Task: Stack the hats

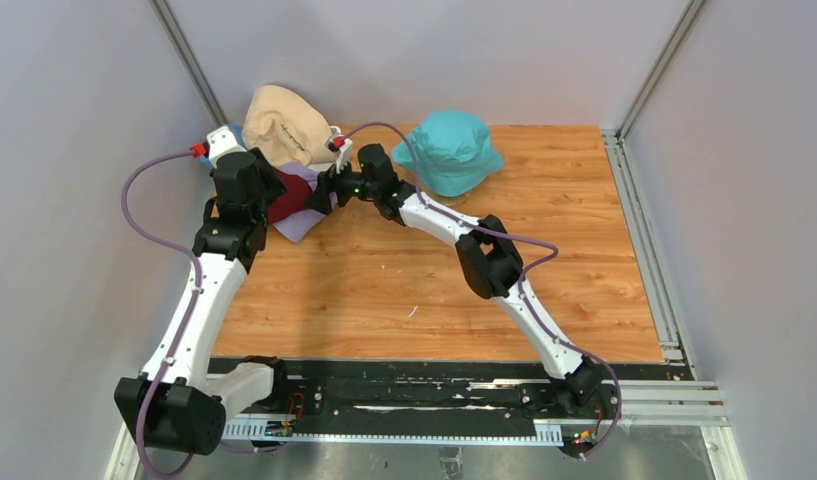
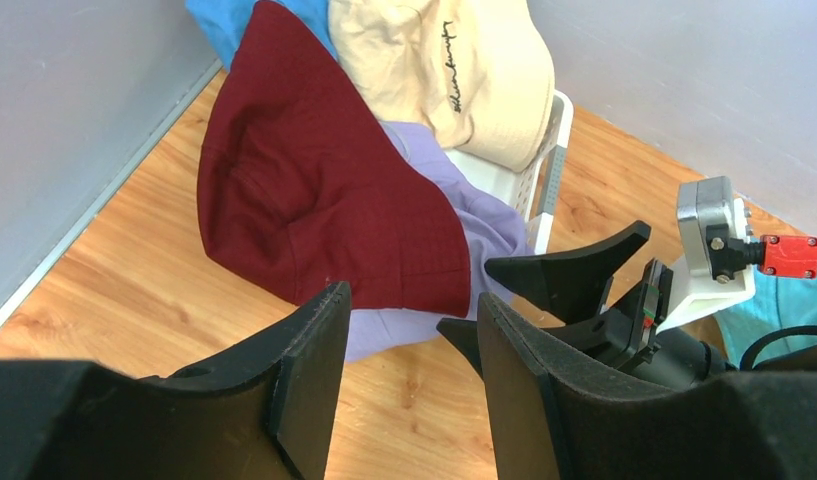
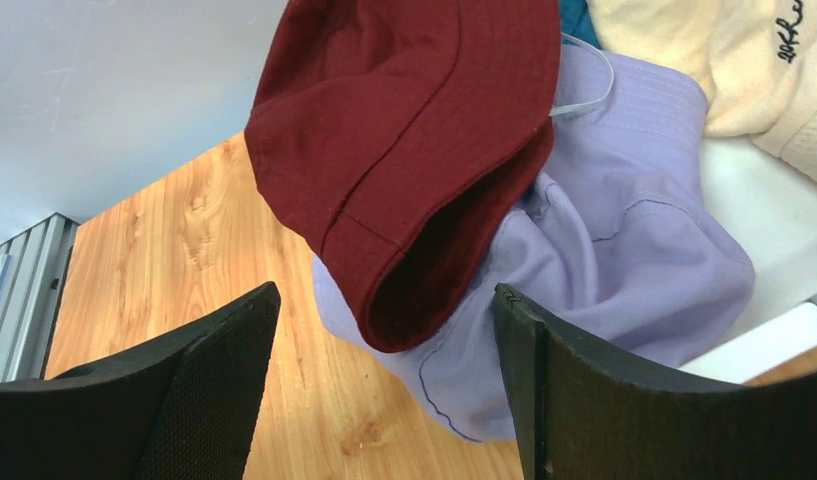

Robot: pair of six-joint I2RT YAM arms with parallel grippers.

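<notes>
Five hats (image 2: 314,190), one basket (image 2: 546,165)

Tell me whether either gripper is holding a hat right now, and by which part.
Nothing is held. The left gripper and the right gripper both stand open, near the dark red cloth bucket hat draped over the lavender cloth hat.

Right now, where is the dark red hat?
Top view, far left: the dark red hat lies draped over the lavender hat, just nearer than the beige hat.
</notes>
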